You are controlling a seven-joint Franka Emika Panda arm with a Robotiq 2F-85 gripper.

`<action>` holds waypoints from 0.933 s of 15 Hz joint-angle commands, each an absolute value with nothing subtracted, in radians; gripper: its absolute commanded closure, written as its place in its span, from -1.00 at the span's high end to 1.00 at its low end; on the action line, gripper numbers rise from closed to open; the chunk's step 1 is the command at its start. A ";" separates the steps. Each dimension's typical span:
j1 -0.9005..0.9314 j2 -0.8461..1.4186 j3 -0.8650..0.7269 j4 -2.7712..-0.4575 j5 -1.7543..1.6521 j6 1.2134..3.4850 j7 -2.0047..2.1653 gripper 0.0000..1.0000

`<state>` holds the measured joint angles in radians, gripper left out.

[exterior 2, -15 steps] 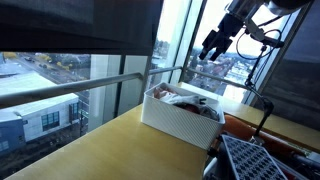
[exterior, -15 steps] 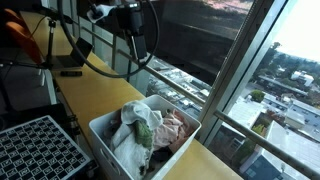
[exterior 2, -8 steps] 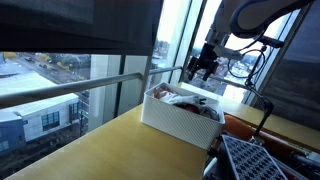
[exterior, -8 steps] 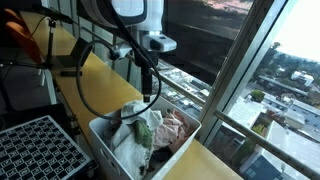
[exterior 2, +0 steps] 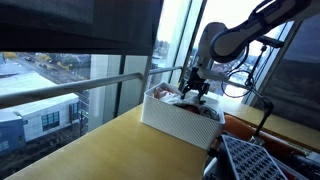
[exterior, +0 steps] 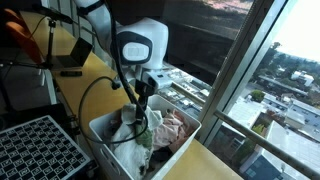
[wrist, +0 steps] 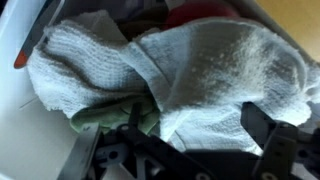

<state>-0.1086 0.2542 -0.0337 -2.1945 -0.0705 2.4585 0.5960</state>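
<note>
Gripper (exterior: 139, 106) points straight down into the white bin (exterior: 107, 148), fingers (wrist: 272, 138) spread apart just above the white towel (wrist: 200, 70).

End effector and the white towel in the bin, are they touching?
Cannot tell. In the wrist view the open end effector overlaps the white towel, but neither contact nor gap shows.

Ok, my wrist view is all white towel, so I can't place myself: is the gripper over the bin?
Observer: Yes, the gripper hangs open, low over the white bin.
Operator: What lies past the towel?
Observer: A pinkish cloth, beside the green cloth.
Operator: Anything near the bin?
Observer: A black grid board, beside the wooden table.
</note>
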 commanded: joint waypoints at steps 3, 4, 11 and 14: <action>-0.059 0.391 -0.081 -2.141 0.042 2.495 0.607 1.00; -0.059 0.398 -0.091 -2.139 0.050 2.493 0.605 0.92; -0.084 0.267 -0.138 -2.172 0.122 2.449 0.580 -0.22; -0.101 0.191 -0.148 -2.184 0.149 2.410 0.561 -0.66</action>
<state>-0.0895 0.2837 -0.1356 -2.1536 0.1041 2.4585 0.5983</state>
